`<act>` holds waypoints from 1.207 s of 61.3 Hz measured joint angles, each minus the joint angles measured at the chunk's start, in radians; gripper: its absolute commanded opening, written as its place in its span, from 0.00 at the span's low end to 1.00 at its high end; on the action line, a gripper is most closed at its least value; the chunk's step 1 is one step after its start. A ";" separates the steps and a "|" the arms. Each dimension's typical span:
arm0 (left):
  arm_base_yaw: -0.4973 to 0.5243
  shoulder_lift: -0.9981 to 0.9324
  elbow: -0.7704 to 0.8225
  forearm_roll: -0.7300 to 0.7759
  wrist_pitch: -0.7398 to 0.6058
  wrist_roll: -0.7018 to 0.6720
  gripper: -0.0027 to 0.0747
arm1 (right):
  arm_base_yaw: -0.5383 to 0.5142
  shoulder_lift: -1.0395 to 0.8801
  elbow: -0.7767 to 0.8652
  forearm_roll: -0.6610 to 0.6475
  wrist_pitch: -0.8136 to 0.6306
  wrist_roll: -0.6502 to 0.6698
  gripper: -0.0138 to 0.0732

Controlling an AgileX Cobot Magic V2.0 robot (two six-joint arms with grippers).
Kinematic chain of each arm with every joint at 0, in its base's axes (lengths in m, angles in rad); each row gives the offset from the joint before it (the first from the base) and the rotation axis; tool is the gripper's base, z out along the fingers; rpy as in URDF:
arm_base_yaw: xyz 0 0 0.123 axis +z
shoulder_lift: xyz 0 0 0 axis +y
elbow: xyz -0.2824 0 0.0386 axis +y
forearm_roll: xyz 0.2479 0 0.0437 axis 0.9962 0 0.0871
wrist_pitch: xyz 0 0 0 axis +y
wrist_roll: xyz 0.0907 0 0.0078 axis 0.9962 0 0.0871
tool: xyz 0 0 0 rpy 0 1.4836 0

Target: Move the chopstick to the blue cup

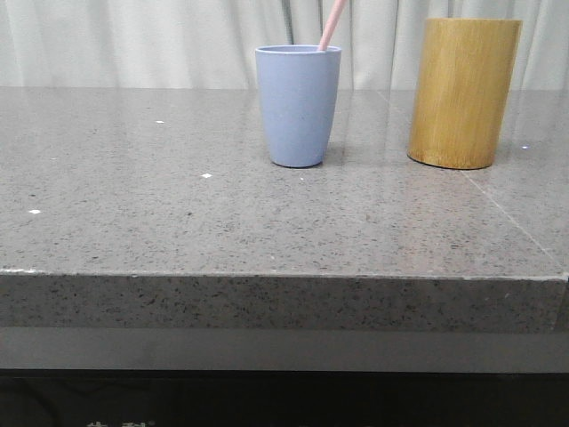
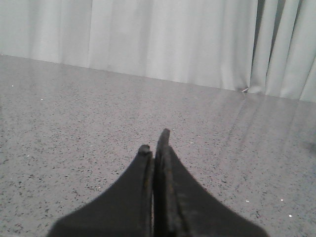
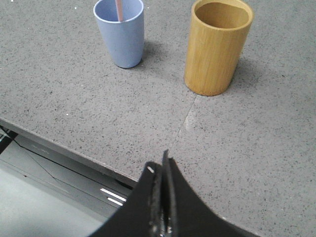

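Note:
The pale blue cup (image 1: 298, 107) stands upright at the middle back of the grey stone table. A pale pink chopstick (image 1: 332, 24) leans out of it to the right. The cup (image 3: 121, 33) and the stick (image 3: 119, 10) also show in the right wrist view. My right gripper (image 3: 159, 165) is shut and empty, above the table's front edge, well short of the cup. My left gripper (image 2: 154, 143) is shut and empty over bare tabletop; only a sliver of the cup shows in its view. Neither gripper shows in the front view.
A taller yellow-brown bamboo holder (image 1: 463, 92) stands to the right of the blue cup; in the right wrist view the holder (image 3: 217, 47) looks empty inside. A white curtain (image 1: 133, 40) hangs behind the table. The table's front edge (image 1: 284, 276) runs across.

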 measured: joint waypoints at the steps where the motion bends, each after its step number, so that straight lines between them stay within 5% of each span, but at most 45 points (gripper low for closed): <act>1: 0.000 0.000 0.000 0.000 0.000 0.000 0.01 | 0.000 0.000 0.000 0.000 0.000 0.000 0.08; 29: 0.000 0.000 0.000 0.000 -0.001 0.000 0.01 | 0.000 -0.014 0.021 0.000 -0.030 0.000 0.08; 55: 0.000 0.000 0.000 0.000 -0.001 0.000 0.01 | -0.049 -0.408 0.708 -0.028 -0.761 0.000 0.08; 74: 0.000 0.000 0.000 0.000 -0.001 0.000 0.01 | -0.076 -0.550 0.934 -0.028 -0.908 0.000 0.08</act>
